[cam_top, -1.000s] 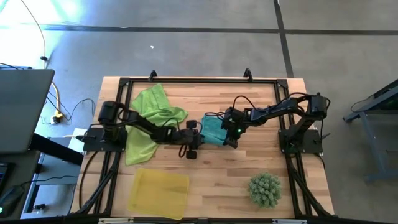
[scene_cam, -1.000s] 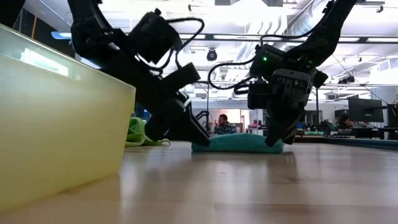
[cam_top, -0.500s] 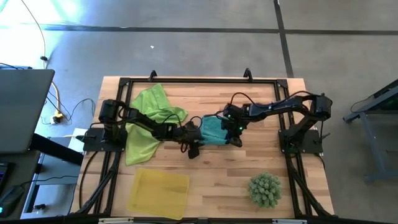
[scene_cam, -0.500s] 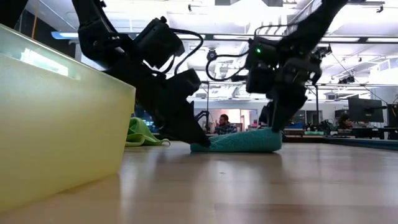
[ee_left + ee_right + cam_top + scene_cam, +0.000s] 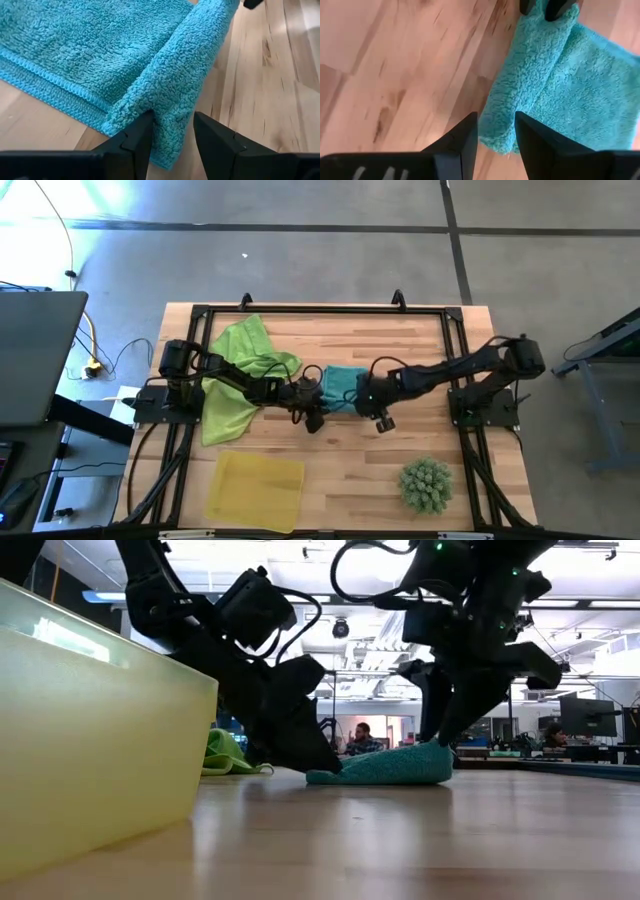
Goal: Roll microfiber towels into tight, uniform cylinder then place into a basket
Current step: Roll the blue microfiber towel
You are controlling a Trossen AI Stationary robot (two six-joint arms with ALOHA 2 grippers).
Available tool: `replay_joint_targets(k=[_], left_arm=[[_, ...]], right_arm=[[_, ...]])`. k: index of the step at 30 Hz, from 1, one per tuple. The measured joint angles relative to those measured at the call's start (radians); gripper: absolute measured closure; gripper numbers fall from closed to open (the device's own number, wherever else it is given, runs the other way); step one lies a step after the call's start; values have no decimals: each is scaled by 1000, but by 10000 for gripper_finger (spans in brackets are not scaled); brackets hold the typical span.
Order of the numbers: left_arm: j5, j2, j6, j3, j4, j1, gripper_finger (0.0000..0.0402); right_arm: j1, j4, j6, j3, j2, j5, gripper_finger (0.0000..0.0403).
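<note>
I see one teal towel (image 5: 343, 384) mid-table, one green towel (image 5: 240, 370), one yellow basket (image 5: 255, 489) near the front. My left gripper (image 5: 169, 137) and right gripper (image 5: 495, 131) are each part open at its rolled edge.

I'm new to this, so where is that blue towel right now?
In the high view the teal towel lies mid-table, between the left gripper and right gripper, right of the green towel.
</note>
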Motion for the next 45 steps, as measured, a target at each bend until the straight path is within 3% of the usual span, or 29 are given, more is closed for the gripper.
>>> replay_joint_targets(k=[19, 25, 30, 35, 39, 42, 45], left_arm=[[4, 1, -64, 4, 2, -1, 266], [36, -39, -73, 1, -24, -16, 266], [38, -112, -66, 1, -61, -48, 266], [2, -168, 92, 2, -59, -94, 266], [-143, -183, 292, 3, -49, -138, 266], [-251, -178, 405, 3, -47, -160, 265], [-268, -162, 490, 3, -48, -173, 259]], right_arm=[[13, 42, 142, 3, 149, 60, 252], [12, 33, 183, 3, 151, 45, 314], [7, 31, 183, 3, 150, -51, 390], [-44, 57, 205, 1, 153, -205, 384], [-108, 88, 242, -3, 156, -352, 398], [-149, 102, 300, -3, 156, -379, 396], [-178, 102, 335, -3, 156, -385, 397]])
